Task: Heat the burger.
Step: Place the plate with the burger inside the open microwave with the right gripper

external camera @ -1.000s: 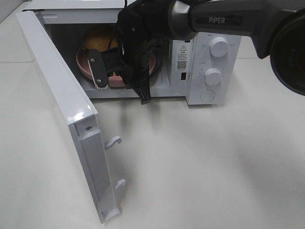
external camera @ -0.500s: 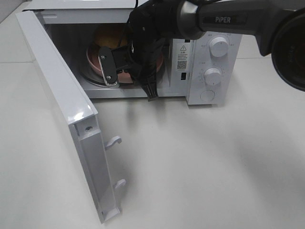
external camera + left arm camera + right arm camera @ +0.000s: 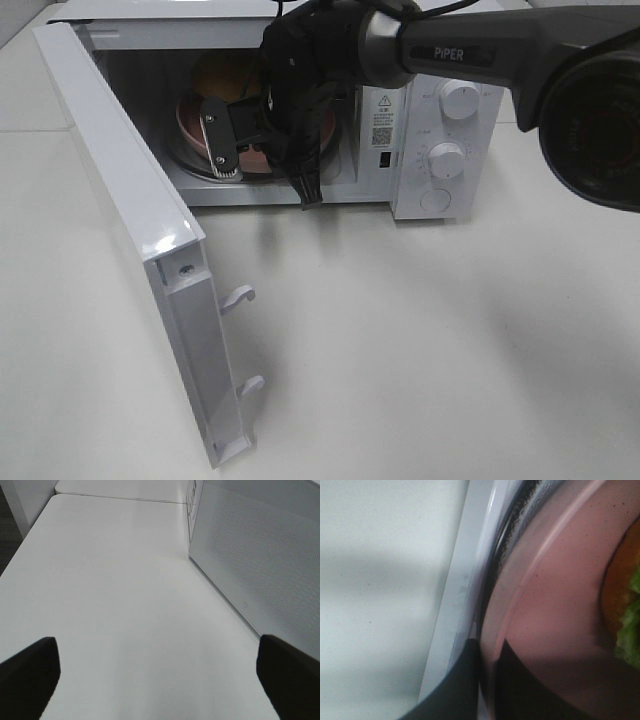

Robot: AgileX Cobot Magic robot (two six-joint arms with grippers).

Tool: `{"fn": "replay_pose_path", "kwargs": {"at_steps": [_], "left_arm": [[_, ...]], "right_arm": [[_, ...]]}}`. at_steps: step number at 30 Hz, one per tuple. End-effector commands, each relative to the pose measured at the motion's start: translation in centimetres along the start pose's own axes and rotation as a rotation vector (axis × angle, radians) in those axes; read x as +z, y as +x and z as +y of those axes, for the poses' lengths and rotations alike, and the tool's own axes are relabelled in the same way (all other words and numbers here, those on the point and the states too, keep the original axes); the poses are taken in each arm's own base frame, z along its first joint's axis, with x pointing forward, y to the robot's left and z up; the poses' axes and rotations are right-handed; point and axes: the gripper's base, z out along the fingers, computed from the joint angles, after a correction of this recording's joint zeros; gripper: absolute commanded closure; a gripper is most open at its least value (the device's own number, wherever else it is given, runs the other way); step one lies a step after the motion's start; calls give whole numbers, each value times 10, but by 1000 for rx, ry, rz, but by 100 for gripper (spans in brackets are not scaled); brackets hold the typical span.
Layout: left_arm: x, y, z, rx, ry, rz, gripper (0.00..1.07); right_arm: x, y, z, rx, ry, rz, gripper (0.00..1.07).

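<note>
Pinching the smooth raised rim of the round pink plate (image 3: 555, 600) between two dark fingers, the right gripper (image 3: 489, 662) reaches into the boxy white microwave (image 3: 440, 110), whose door (image 3: 120, 180) stands wide open. The burger (image 3: 222, 78), a domed tan bun with ruffled green leaf at its edge, sits on that plate inside the cavity, over what looks like a glass turntable. The left gripper (image 3: 160, 680) hangs with blunt black fingers spread apart above the matte white table (image 3: 115, 580).

My jaws stand wide apart, dark fingertips (image 3: 27, 675) low over the white surface (image 3: 115, 580). Beside them rises a white panel (image 3: 260, 555) with fine dotted mesh, its lower edge meeting the surface.
</note>
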Motion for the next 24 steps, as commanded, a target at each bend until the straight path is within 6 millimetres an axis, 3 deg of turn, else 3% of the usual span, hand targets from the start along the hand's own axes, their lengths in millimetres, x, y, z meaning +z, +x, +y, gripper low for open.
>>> {"fn": "replay_pose_path", "kwargs": {"at_steps": [1,24], "left_arm": [[-2,0,0,-10,-1,-25,6],[-2,0,0,-10,-1,-25,6]], "right_arm": [[-10,-8,-14,23,73,-42,107],[-6,-11,-10,37,48,-51,107]]}}
